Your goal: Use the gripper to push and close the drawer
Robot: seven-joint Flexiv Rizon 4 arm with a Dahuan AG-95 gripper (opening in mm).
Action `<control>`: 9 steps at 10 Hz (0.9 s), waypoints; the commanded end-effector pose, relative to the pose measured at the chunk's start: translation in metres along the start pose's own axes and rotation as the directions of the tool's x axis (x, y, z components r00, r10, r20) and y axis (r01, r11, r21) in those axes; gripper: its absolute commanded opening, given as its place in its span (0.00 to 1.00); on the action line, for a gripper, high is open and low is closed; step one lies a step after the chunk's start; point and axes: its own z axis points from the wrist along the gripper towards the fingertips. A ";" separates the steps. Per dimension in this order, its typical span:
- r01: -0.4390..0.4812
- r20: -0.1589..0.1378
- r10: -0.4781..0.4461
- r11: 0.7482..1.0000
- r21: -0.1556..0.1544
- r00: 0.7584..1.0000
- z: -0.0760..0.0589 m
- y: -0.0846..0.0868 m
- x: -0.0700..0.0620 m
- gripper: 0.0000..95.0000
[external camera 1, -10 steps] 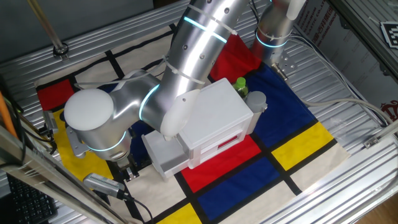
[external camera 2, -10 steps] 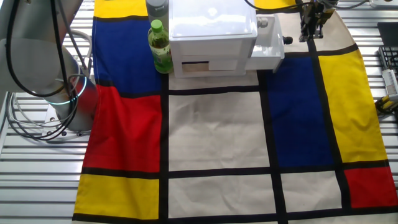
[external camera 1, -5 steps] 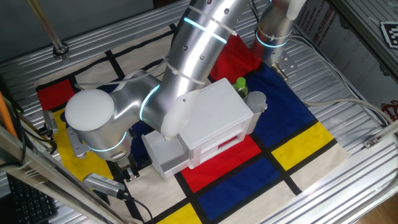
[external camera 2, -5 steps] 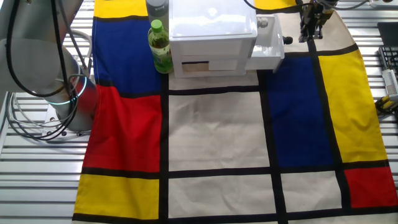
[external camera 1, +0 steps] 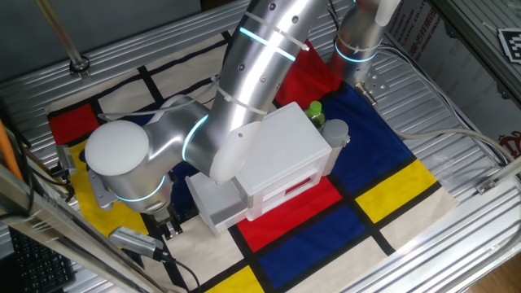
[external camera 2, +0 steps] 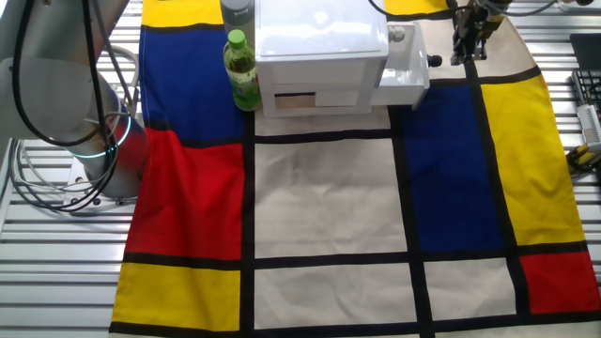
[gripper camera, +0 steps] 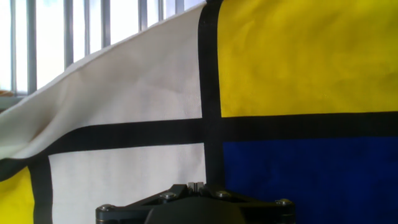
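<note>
Evidently the drawer (external camera 2: 402,68) stands pulled out of the white cabinet (external camera 2: 322,52) near the table's far edge, knob outward. The gripper (external camera 2: 467,42) hangs just beside that knob, fingers seemingly together, presumably to present a blunt pushing tip.

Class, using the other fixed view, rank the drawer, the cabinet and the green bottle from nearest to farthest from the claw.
1. Drawer: just beside the claw, its knob facing it.
2. Cabinet: beyond the drawer, top centre of the picture.
3. Bottle: on the cabinet's far side from the claw.
</note>
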 end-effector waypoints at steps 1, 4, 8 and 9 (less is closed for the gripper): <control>0.001 0.001 -0.001 1.000 -0.002 1.000 0.001 -0.001 0.001 0.00; 0.000 0.001 0.000 1.000 -0.008 1.000 0.003 -0.002 0.003 0.00; -0.001 -0.004 0.001 1.000 -0.010 1.000 0.002 -0.002 0.003 0.00; -0.001 -0.005 0.001 1.000 -0.010 1.000 0.002 -0.002 0.004 0.00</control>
